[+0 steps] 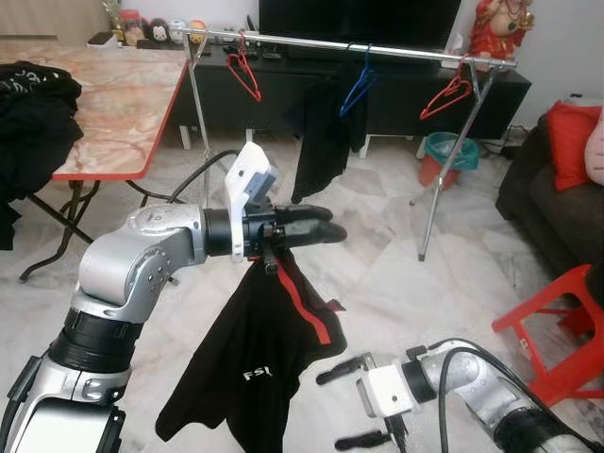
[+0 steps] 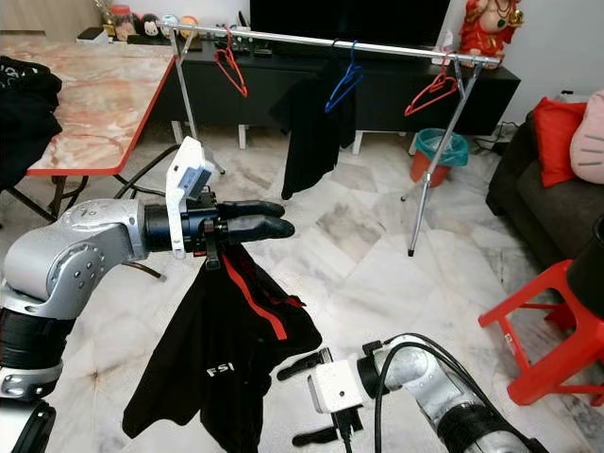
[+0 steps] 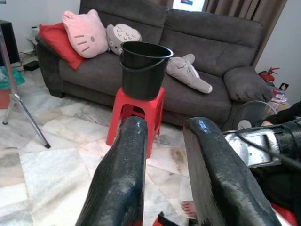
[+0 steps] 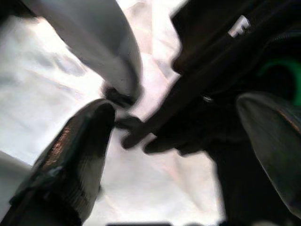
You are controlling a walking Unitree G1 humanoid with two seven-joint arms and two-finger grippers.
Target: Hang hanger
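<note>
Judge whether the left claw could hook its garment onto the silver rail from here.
Probably not yet: the left claw, shut on the black red-striped garment, sits well short of the silver rail, with open floor between.

— That rail (image 1: 377,49) looks like polished metal, and the floor (image 1: 396,274) is glossy marble-look tile.

— The left gripper (image 1: 326,225) has shiny black fingers (image 3: 117,179); the garment (image 1: 255,368) under it is matt black cloth with a red stripe.

— The stool (image 3: 136,113) and bucket (image 3: 143,66) look like smooth plastic, the sofa (image 3: 211,47) soft grey fabric.
</note>
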